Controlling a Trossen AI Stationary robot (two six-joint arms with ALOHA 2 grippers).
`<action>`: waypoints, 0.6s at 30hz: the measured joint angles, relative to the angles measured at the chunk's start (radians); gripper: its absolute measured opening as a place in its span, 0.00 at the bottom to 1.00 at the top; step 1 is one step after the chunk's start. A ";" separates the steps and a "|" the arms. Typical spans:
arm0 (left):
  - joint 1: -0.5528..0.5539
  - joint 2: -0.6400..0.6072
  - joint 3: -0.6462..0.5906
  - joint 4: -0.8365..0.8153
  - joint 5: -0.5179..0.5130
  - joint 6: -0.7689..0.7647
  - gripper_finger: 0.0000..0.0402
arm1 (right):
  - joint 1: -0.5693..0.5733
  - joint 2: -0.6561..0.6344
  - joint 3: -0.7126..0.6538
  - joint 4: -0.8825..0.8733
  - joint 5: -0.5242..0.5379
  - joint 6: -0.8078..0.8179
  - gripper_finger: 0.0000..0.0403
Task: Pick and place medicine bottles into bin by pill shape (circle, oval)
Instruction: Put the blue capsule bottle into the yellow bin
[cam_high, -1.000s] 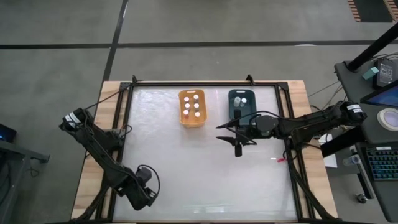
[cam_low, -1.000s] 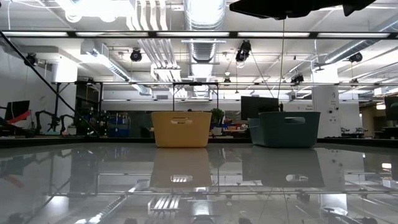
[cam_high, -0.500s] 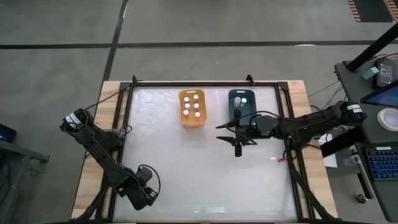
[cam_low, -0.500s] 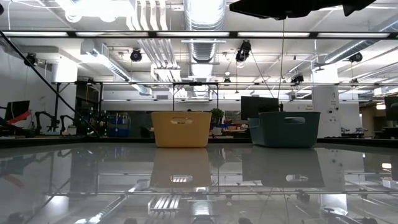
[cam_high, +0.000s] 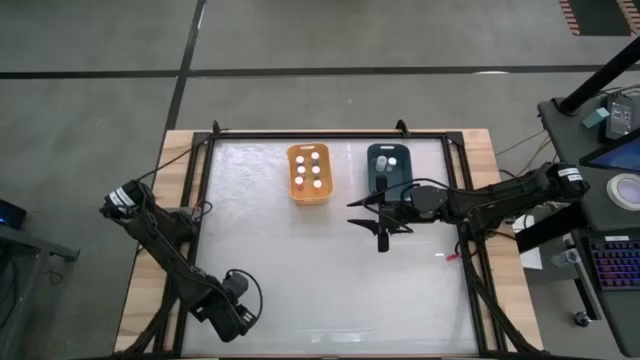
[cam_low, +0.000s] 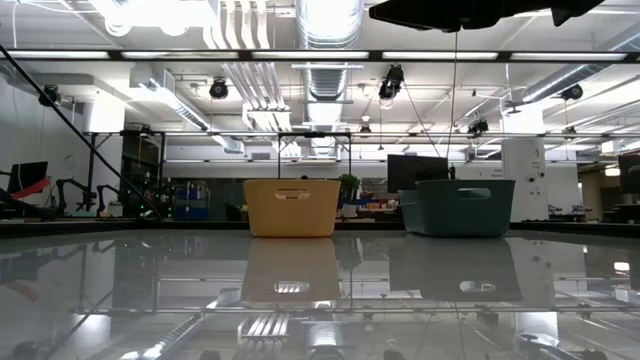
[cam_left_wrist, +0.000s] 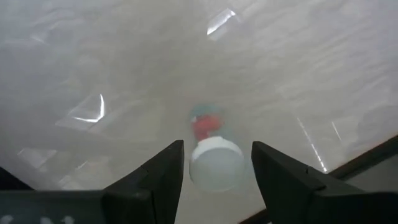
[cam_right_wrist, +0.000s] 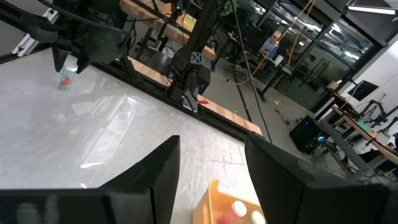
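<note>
One medicine bottle (cam_left_wrist: 214, 165), with a white cap and a red body, stands on the table near its near left corner; it also shows far off in the right wrist view (cam_right_wrist: 65, 74). My left gripper (cam_left_wrist: 217, 146) points down over it, open, one finger on either side of the cap with a thin gap on each side. In the high view this gripper (cam_high: 237, 316) hides the bottle. My right gripper (cam_high: 352, 212) hangs level and open above the table's middle, with nothing between its fingers (cam_right_wrist: 211, 142). Several white-capped bottles stand in the orange bin (cam_high: 309, 199), and a few in the teal bin (cam_high: 371, 165).
The two bins stand side by side at the table's far middle, orange (cam_low: 292, 208) on the left and teal (cam_low: 460, 207) on the right. A black frame rail (cam_high: 200, 230) runs along the table's edges. A small pink thing (cam_high: 450, 257) lies by the right rail.
My left gripper has sunk a little toward the table over the bottle, with the gap between its fingers unchanged.
</note>
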 joint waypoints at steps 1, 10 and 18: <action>0.000 0.001 0.002 -0.002 0.009 0.000 0.43 | 0.000 0.000 0.000 0.000 0.000 0.000 0.43; 0.000 0.001 0.002 -0.014 0.032 0.001 0.24 | 0.000 0.000 0.000 0.000 0.000 0.000 0.43; 0.071 -0.033 0.050 -0.023 0.038 0.022 0.23 | 0.000 -0.018 -0.002 -0.089 0.090 -0.028 0.43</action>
